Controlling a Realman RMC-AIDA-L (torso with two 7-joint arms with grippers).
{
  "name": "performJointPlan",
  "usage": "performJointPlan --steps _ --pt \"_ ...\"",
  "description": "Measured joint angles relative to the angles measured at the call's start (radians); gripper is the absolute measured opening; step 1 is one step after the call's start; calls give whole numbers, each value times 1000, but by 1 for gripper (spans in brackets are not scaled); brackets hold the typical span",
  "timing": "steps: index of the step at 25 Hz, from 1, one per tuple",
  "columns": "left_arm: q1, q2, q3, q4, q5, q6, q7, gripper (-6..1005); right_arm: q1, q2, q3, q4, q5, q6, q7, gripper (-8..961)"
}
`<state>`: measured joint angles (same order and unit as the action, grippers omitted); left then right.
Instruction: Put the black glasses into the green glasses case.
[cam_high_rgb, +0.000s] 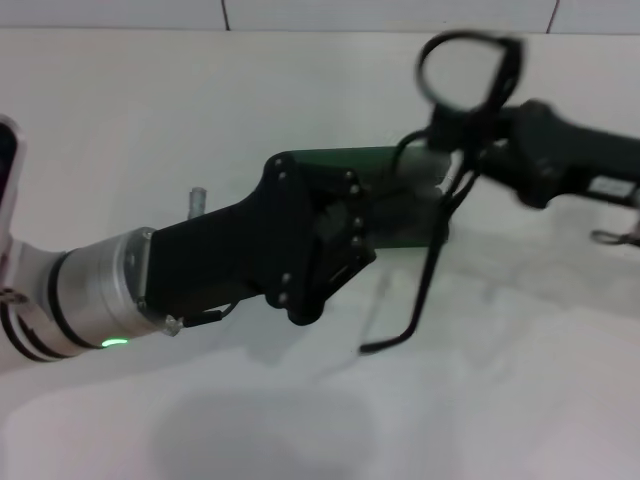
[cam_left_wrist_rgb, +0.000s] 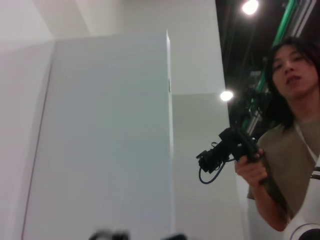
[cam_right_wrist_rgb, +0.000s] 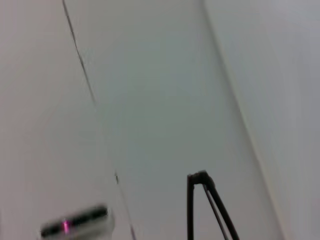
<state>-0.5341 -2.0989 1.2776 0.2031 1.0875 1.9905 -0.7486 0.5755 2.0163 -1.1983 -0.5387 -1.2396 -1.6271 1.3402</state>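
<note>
Right claw (cam_high_rgb: 470, 125) is up over the white table (cam_high_rgb: 150, 110), pinching the black glasses (cam_high_rgb: 455, 75) near the frame; one lens ring sticks up and a temple arm hangs down past the case's right end. Green glasses case (cam_high_rgb: 385, 165) lies on the table mid-scene, mostly hidden behind the left claw (cam_high_rgb: 345, 245), which sits right at the case; can't tell if its fingers are spread or pressed. Right wrist view shows thin black temple arms (cam_right_wrist_rgb: 197, 205).
</note>
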Motion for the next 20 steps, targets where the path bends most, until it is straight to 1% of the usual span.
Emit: performJointPlan --steps 2,6,8,11,14,16,18,20 --pt "10 2 -4 1 -1 -5 1 71 -13 -2 78 -2 0 -76 1 117" --pt "9 2 0 0 15 -20 4 71 -24 -2 233 -3 20 -250 7 117" --pt "-2 2 3 0 47 -24 4 71 -23 1 265 -3 65 -294 8 117" --pt "-33 -3 24 1 87 -21 4 70 -9 5 265 11 123 -292 0 117" --pt "-63 -7 71 -5 88 -27 3 70 19 11 263 42 138 -254 -10 117" --pt "-70 -9 93 -6 81 -28 6 70 40 11 252 79 137 -213 -34 117" --pt "-71 -9 116 -4 53 -28 10 70 59 10 216 110 135 -156 -68 116" --pt "-67 -9 143 -3 10 -28 17 69 72 11 153 122 135 -92 -95 116"
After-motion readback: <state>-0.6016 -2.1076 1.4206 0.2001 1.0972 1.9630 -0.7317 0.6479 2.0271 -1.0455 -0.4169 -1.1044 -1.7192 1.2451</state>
